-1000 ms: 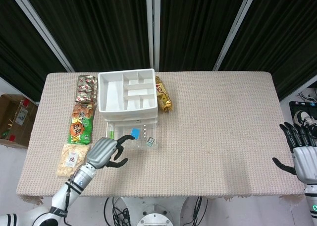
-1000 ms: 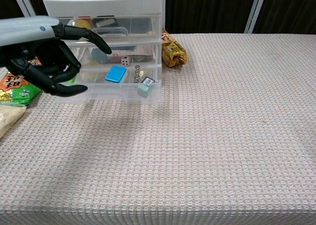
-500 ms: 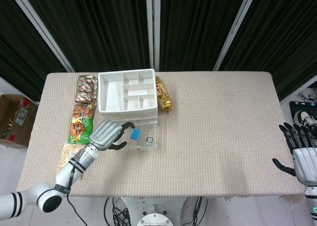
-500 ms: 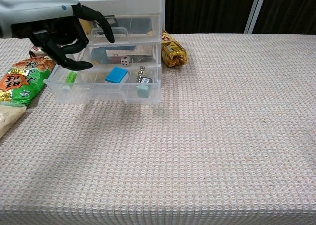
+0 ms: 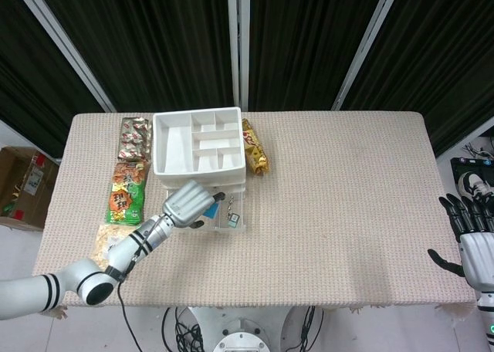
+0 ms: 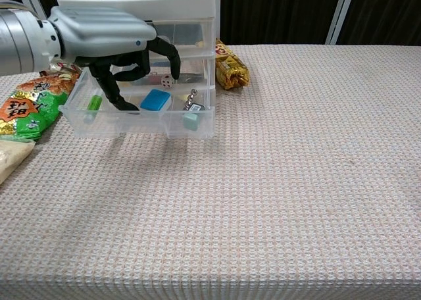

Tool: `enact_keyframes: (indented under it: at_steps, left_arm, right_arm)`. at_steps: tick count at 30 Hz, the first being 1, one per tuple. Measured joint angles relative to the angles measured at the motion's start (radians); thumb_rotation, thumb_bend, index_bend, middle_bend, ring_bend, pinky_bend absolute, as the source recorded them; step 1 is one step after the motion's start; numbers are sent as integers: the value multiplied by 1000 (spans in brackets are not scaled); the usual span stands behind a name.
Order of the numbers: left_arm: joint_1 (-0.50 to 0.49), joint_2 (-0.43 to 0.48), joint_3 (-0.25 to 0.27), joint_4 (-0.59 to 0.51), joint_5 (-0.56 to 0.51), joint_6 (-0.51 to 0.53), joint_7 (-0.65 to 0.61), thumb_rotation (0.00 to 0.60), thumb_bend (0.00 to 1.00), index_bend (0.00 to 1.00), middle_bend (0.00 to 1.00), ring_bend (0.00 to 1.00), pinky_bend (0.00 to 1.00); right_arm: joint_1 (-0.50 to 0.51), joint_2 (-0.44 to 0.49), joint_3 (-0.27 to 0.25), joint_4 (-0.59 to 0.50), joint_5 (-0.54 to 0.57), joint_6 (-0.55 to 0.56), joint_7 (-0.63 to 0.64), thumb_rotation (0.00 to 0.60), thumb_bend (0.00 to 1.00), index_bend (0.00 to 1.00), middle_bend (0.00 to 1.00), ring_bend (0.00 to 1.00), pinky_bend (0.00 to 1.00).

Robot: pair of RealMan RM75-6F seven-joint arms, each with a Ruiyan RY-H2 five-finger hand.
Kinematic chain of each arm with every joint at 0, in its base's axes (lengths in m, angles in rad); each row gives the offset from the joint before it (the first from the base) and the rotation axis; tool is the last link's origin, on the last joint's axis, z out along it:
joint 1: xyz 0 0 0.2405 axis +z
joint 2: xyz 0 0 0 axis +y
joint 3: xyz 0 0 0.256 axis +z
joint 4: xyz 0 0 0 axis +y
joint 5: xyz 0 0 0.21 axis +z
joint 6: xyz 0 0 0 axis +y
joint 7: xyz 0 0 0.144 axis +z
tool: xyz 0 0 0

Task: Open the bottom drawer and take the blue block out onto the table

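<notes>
The white drawer unit point(image 5: 199, 141) stands at the table's back left, and its clear bottom drawer point(image 6: 140, 122) is pulled out. The blue block point(image 6: 155, 100) lies in the drawer's middle compartment, partly hidden by the hand in the head view. My left hand point(image 6: 125, 47) hovers over the open drawer with its fingers curled down around the block, not touching it. It shows over the drawer in the head view too point(image 5: 188, 203). My right hand point(image 5: 475, 240) stays open at the table's right edge, holding nothing.
The drawer also holds a green marker point(image 6: 93, 104), a small teal cube point(image 6: 191, 120), a die point(image 6: 168, 81) and metal bits. Snack packets point(image 5: 126, 191) lie left of the unit, and a gold packet point(image 6: 229, 69) lies to its right. The table's right half is bare cloth.
My left hand moved from the front left of the drawer to above it and lowered its fingers around the blue block. The right hand stayed put.
</notes>
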Motion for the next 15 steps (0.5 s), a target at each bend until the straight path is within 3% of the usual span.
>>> enact_keyframes:
  at_steps: [8, 15]
  left_arm:
    - [-30, -47, 16, 54, -27, -4, 48, 600, 158, 327, 843, 944, 1000]
    - [-42, -70, 35, 84, -46, -2, 76, 600, 271, 352, 842, 945, 1000]
  right_arm:
    - [-3, 0, 1, 8, 10, -4, 9, 600, 78, 0, 57, 0, 0]
    - [-1, -4, 1, 16, 14, -13, 18, 600, 78, 0, 57, 0, 0]
